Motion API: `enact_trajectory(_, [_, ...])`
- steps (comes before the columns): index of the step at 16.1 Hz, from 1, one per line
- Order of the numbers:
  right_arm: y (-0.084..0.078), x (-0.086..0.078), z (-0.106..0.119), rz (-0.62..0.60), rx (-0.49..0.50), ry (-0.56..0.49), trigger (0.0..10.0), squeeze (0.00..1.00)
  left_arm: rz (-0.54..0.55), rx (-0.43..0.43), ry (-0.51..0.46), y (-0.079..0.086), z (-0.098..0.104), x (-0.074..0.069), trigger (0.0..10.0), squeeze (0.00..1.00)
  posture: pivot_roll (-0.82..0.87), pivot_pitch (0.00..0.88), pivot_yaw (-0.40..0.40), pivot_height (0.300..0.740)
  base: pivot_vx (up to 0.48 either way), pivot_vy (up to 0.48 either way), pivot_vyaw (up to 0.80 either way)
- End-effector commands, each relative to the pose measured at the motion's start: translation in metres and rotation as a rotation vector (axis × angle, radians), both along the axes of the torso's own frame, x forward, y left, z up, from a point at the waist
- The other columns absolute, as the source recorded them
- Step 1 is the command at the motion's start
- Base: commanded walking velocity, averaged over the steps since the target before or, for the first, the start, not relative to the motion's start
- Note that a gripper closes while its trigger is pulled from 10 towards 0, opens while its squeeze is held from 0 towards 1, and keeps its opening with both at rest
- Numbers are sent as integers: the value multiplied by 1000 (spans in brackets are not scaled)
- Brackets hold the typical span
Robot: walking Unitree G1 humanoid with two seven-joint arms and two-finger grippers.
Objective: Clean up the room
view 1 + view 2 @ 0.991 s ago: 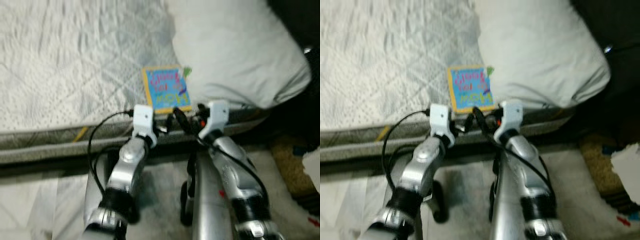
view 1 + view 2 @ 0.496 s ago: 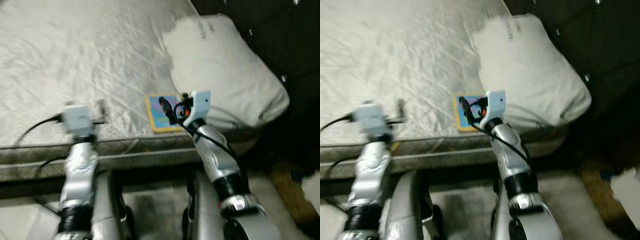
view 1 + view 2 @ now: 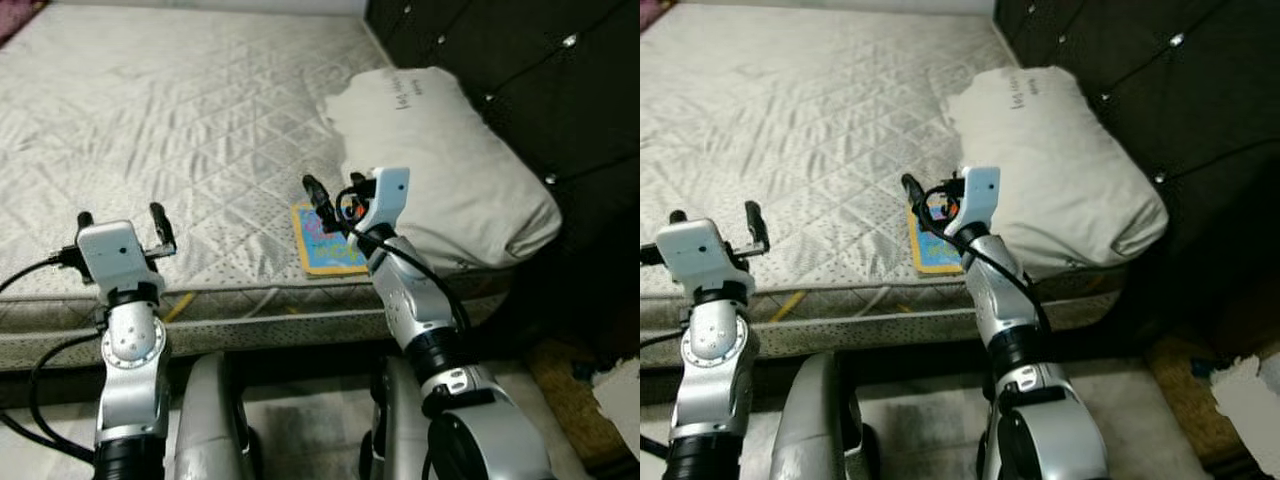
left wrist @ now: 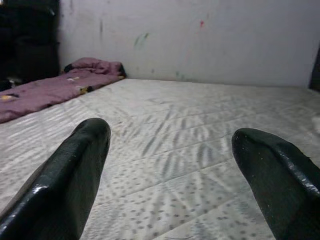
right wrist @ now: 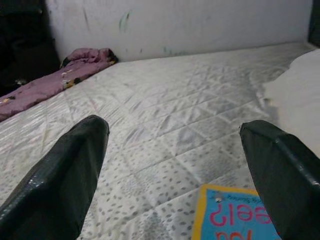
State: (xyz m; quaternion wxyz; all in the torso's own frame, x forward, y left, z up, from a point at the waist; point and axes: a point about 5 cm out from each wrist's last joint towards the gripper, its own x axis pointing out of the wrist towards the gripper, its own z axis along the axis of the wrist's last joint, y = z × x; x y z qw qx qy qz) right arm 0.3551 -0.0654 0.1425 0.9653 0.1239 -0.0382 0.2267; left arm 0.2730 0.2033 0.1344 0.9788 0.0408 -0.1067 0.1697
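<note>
A small book (image 3: 325,248) with a yellow border and blue cover lies flat near the mattress's (image 3: 180,120) front edge, beside a large white pillow (image 3: 440,165). My right gripper (image 3: 333,193) hovers open well above the book, a little toward the pillow; the right wrist view has the book (image 5: 240,216) low between its spread fingers (image 5: 65,170). Well left of the book, my left gripper (image 3: 120,214) is raised over the mattress's front edge, open and holding nothing, its fingers (image 4: 65,170) wide apart above bare quilting.
A dark tufted headboard (image 3: 540,70) rises behind the pillow. A purple blanket (image 4: 75,80) lies bunched at the mattress's far end by a white wall. On the floor at the right are a brown rug (image 3: 565,370) and a white scrap (image 3: 622,390).
The camera has tilted up over the bed. Both arms have risen and spread apart: the left swung far left, the right reached forward over the book.
</note>
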Motion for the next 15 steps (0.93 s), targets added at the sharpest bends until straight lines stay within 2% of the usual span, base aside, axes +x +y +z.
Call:
enact_trajectory(1, [-9,0,-1,-42,-23,-9,10000,0,-31,-10,-6,-6,3,-1,10000,0,-2,0,-28,604,0,0,0])
enact_trajectory(3, [-13,1,-1,-71,-39,-23,10000,0,-36,-2,-9,-6,5,0,10000,0,4,0,-30,618,0,0,0])
enact_trajectory(4, [-20,3,-3,-112,-58,-26,10000,0,-47,39,-21,-5,5,-2,10000,0,12,0,-32,632,0,0,0])
enact_trajectory(6, [-26,2,-6,-131,-68,-18,10000,0,-46,31,-10,1,-2,-7,10000,0,11,0,-38,655,0,0,0])
enact_trajectory(11, [-23,11,12,-144,-56,-63,10000,0,-68,5,-25,1,0,-3,10000,0,10,0,-36,715,0,0,0])
enact_trajectory(13, [-23,9,10,-146,-58,-62,10000,0,-67,36,-1,0,0,-1,10000,0,11,0,-32,739,0,0,0])
enact_trajectory(15, [-23,5,2,-144,-72,-52,10000,0,-79,30,23,3,-5,-2,10000,0,10,0,-29,740,0,0,0])
